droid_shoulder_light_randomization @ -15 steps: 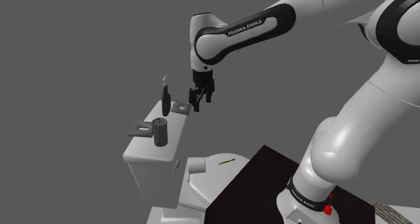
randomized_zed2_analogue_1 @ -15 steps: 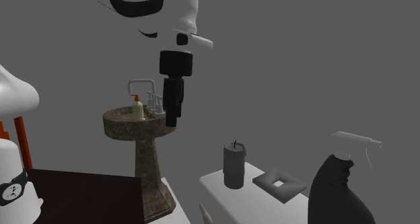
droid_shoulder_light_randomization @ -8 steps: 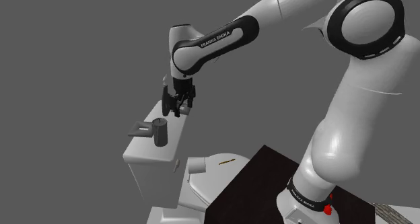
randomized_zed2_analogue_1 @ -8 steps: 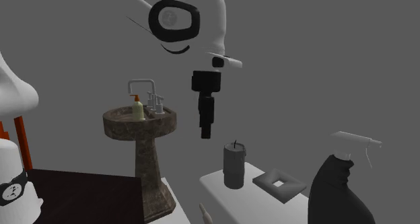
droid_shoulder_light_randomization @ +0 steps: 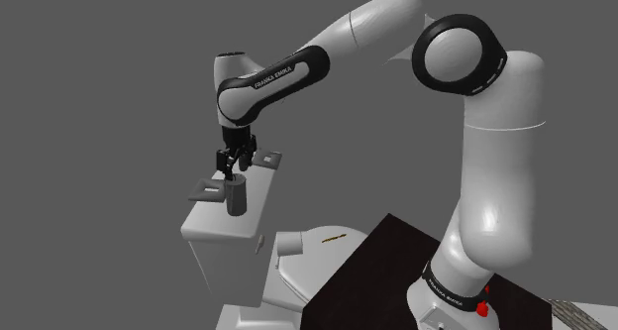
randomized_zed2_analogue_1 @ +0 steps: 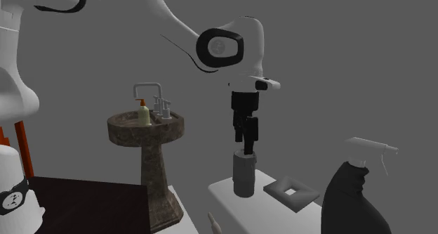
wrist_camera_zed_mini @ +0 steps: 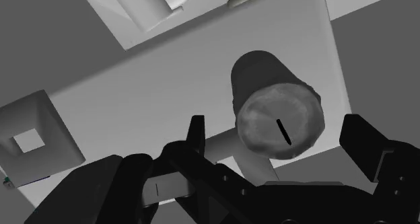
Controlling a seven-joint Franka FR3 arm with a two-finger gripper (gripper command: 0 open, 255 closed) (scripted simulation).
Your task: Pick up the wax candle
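Note:
The candle [droid_shoulder_light_randomization: 235, 199] is a dark grey cylinder with a short black wick, standing upright on the white toilet tank lid [droid_shoulder_light_randomization: 210, 225]. My gripper [droid_shoulder_light_randomization: 234, 169] hangs straight above it, pointing down. From the second exterior camera the gripper [randomized_zed2_analogue_1: 247, 148] has its tips at the top of the candle [randomized_zed2_analogue_1: 244, 176]. In the wrist view the gripper [wrist_camera_zed_mini: 279, 145] is open. One finger stands on each side of the candle's top [wrist_camera_zed_mini: 277, 118], and neither touches it. Nothing is held.
A grey square frame [randomized_zed2_analogue_1: 292, 192] lies on the lid [randomized_zed2_analogue_1: 223, 195] beside the candle, then a dark spray bottle [randomized_zed2_analogue_1: 354, 194] with a white trigger. A low grey piece [droid_shoulder_light_randomization: 208, 188] sits on the lid's far end. A stone pedestal sink [randomized_zed2_analogue_1: 147, 131] with a soap bottle [randomized_zed2_analogue_1: 144, 114] stands behind.
The arm swung to the shoulder view's left and came down, bringing the gripper from beside the square frame to right over the candle. The fingers stayed open.

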